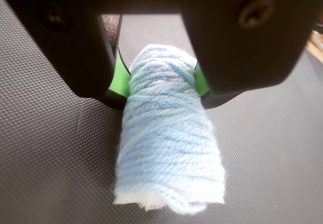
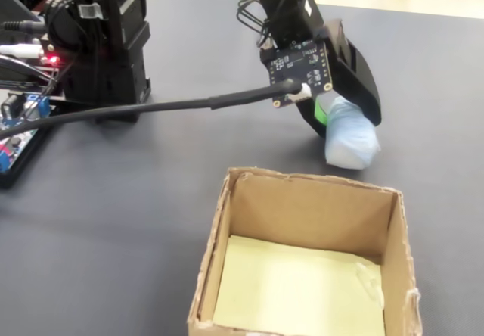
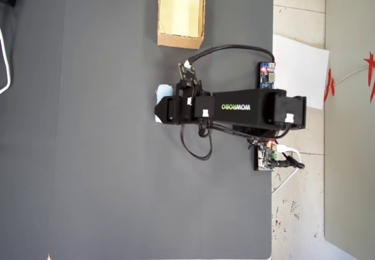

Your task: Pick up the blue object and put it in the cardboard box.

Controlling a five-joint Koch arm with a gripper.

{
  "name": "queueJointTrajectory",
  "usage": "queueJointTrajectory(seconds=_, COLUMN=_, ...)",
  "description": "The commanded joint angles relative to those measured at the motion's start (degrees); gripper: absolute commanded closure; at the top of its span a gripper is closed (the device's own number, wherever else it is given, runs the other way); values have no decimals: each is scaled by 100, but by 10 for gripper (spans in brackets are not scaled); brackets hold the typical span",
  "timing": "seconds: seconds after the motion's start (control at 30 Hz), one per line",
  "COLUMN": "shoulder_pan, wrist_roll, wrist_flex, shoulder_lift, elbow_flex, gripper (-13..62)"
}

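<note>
A: Since the hand (image 1: pixel 159 82) is pinching the blue object (image 1: pixel 169 148) near its upper end, with a green pad (image 1: pixel 117 77) pressed against each flank in the wrist view, what does the step in hand call for?

B: A clean lift, by my judgement. The roll is soft yarn and most of its length hangs free below the jaws, so the grip should stay firm and the rise should be straight before any sideways travel. The cardboard box (image 2: pixel 302 200) has walls that the hanging end could snag. The roll ought to clear the rim and be let go over the pale yellowish floor (image 2: pixel 295 290), not over a wall.

A: Where does the object sit at this moment?

B: In the fixed view the blue object (image 2: pixel 352 143) lies right of centre, just beyond the box's far wall and apart from it. Whether it rests on the dark worktop (image 2: pixel 151 200) or is just off it cannot be told.

A: What does each view add?

B: The wrist view alone shows the pads biting the yarn; the box is absent from it. The fixed view gives the gap between roll and box. The overhead view shows the layout: the box (image 3: pixel 181 14) at the upper centre of the frame, and the roll (image 3: pixel 163 90) as a pale sliver at the arm's left tip, below the box.
</note>
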Motion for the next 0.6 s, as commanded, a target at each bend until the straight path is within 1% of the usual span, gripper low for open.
queueJointTrajectory(seconds=0.0, shoulder_pan=0, wrist_roll=334, wrist_flex=-396, shoulder_lift=193, elbow_flex=-70, gripper=417)
queueJointTrajectory(seconds=0.1, shoulder_pan=-18, wrist_roll=334, wrist_flex=-1020, shoulder_lift=686, elbow_flex=246, gripper=417)
queueJointTrajectory(seconds=0.33, shoulder_pan=-246, wrist_roll=272, wrist_flex=-1151, shoulder_lift=2461, elbow_flex=554, gripper=417)
queueJointTrajectory(seconds=0.43, shoulder_pan=-229, wrist_roll=97, wrist_flex=-1178, shoulder_lift=2716, elbow_flex=422, gripper=417)
queueJointTrajectory(seconds=0.57, shoulder_pan=246, wrist_roll=-202, wrist_flex=-1187, shoulder_lift=2663, elbow_flex=44, gripper=417)
